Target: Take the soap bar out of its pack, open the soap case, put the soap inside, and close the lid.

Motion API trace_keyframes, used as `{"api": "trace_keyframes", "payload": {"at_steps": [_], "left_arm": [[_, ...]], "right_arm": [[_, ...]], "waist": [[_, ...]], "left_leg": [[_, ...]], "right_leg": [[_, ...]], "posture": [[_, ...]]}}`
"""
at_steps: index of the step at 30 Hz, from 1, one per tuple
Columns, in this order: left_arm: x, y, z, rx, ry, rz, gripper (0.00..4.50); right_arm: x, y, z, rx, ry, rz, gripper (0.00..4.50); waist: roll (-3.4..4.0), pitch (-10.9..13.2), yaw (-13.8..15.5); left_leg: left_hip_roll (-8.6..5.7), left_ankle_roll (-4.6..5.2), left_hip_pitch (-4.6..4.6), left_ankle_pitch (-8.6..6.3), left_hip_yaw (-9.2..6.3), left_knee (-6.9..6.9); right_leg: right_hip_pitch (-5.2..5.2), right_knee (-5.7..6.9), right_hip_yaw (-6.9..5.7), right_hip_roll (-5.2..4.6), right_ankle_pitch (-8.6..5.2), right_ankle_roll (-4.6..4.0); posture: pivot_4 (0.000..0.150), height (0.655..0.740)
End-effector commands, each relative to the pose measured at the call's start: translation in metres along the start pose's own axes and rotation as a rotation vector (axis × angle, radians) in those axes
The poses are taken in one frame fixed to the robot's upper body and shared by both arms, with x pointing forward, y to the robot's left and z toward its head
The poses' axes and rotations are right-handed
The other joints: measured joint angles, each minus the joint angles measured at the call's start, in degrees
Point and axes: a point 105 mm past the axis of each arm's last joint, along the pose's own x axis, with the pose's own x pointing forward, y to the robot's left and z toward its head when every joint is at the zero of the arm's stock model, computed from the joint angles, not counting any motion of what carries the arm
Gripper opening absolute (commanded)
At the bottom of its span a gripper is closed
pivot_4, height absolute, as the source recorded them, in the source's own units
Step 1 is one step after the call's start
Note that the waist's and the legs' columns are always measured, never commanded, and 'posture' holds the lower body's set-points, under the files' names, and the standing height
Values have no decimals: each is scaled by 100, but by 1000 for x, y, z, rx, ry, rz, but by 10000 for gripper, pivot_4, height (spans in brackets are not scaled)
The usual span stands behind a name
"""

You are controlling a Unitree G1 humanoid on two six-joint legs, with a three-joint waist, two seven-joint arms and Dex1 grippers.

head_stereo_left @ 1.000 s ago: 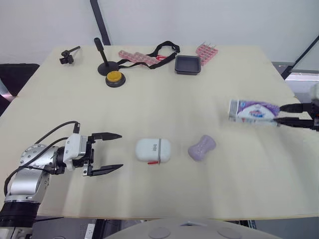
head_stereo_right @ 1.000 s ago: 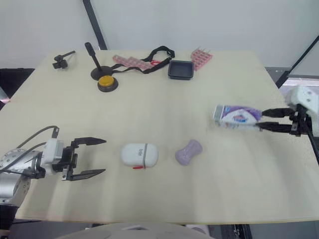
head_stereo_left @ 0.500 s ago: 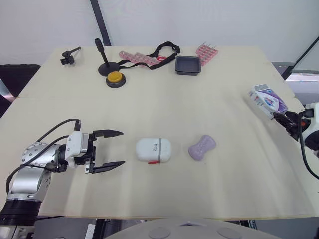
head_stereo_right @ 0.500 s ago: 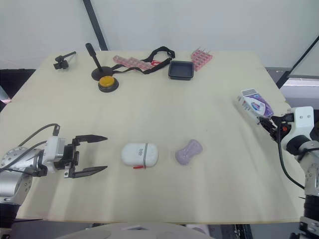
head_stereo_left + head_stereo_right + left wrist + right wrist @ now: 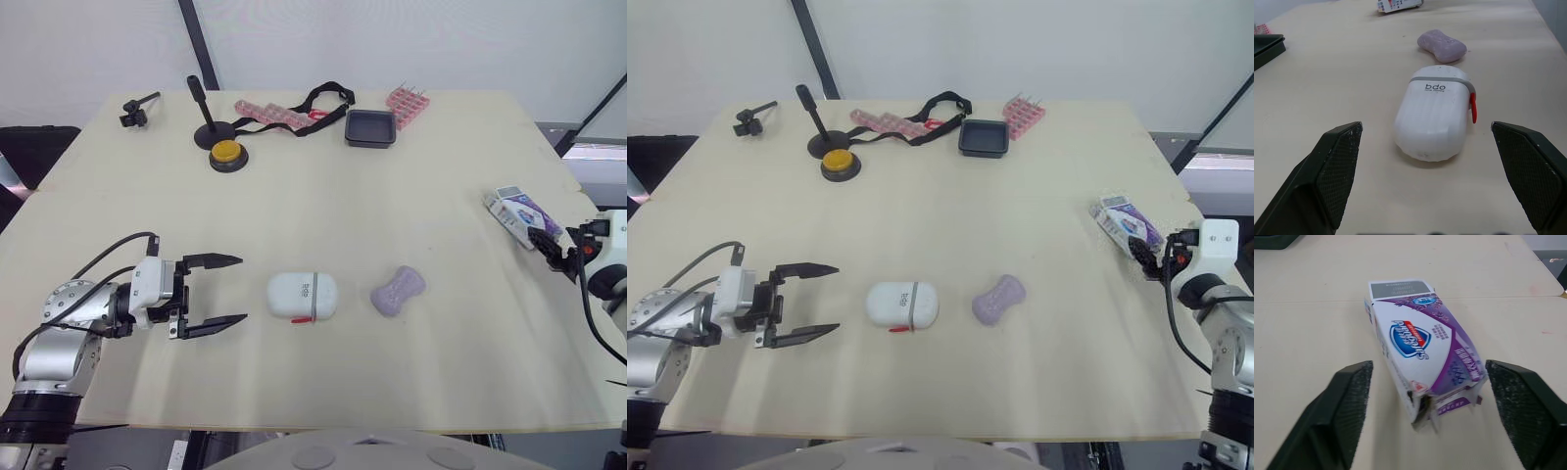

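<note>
A white soap case (image 5: 303, 296) lies shut with a red latch at the front middle of the table. The purple soap bar (image 5: 398, 290) lies bare just to its right. My left gripper (image 5: 242, 289) is open, level with the case and a little to its left; in the left wrist view the case (image 5: 1435, 117) lies ahead between the spread fingers. The purple and white soap pack (image 5: 524, 216) lies near the table's right edge, torn end toward my right gripper (image 5: 1144, 257). That gripper (image 5: 1428, 367) is open, its fingers apart on both sides of the pack (image 5: 1420, 347).
At the back of the table are a yellow button (image 5: 226, 153) beside a black stand (image 5: 201, 117), a black tray (image 5: 370, 127), pink strips (image 5: 407, 103), a black strap (image 5: 318, 98) and a small black clamp (image 5: 135, 106). The table's right edge (image 5: 578, 196) runs close by the pack.
My right arm carried the pack rightward to the table's edge, set it down and let go; its fingers now stand apart. The left gripper has hardly moved.
</note>
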Motion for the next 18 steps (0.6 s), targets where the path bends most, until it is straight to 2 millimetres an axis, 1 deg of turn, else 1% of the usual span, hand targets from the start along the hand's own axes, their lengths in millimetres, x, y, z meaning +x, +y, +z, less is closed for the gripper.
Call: {"api": "trace_keyframes", "payload": {"at_steps": [1,3,6,8,10,12,13,14,15,16,18], "left_arm": [[2,2,7,31,-16,0,45000],[2,2,7,32,-15,-3,45000],[2,2,7,32,-13,-5,45000],[2,2,7,31,-13,-6,45000],[3,3,7,34,-11,-15,45000],[4,4,7,36,-10,-20,45000],[4,5,7,37,-11,-20,45000],[6,6,7,38,-8,-31,45000],[8,7,6,39,1,-50,45000],[10,9,5,40,13,-69,45000],[14,14,6,34,19,-84,45000]], "right_arm": [[-6,5,21,-78,-67,65,44691],[-10,10,28,-129,-96,103,44691],[-21,27,43,-314,-164,238,44691],[-37,53,49,-404,-219,429,44691],[-51,71,49,-432,-248,557,44691],[-63,87,42,-457,-253,660,44691],[-67,91,39,-465,-254,692,44691],[-75,100,29,-474,-235,760,44691],[-84,108,14,-487,-203,838,44691],[-91,112,2,-482,-181,884,44691],[-100,116,-15,-455,-150,938,44691]], "waist": [[0,0,7],[0,0,11],[0,0,6],[0,0,8],[-3,1,2],[-3,0,5],[-3,0,15],[-3,0,22],[-6,-1,34],[-7,-2,46],[-8,-2,42]], "left_leg": [[0,0,0,0,0,0],[0,-1,-1,0,0,0],[0,-1,-1,-1,0,-1],[0,-1,-1,-1,0,-1],[4,-1,-4,-2,0,-8],[6,-1,-3,-2,0,-8],[6,0,-2,-2,0,-8],[5,0,-1,-2,-1,-7],[4,0,-1,-2,-1,-7],[4,0,-1,-2,-1,-7],[5,1,-1,-2,-4,-6]], "right_leg": [[0,-1,0,0,0,0],[0,-2,0,-1,0,0],[1,-3,0,-1,0,0],[1,-3,0,-1,0,0],[6,-7,0,2,0,1],[10,-9,-1,2,0,0],[10,-9,-1,2,-1,0],[10,-10,-3,1,-1,0],[10,-11,-4,0,-1,0],[10,-13,-6,-1,-1,0],[10,-15,-9,-4,-1,0]], "posture": [[1500,7291],[1500,7291],[1500,7291],[1500,7291],[1500,7291],[1500,7291],[1500,7291],[1500,7291],[1500,7291],[1500,7291],[1500,7291]]}}
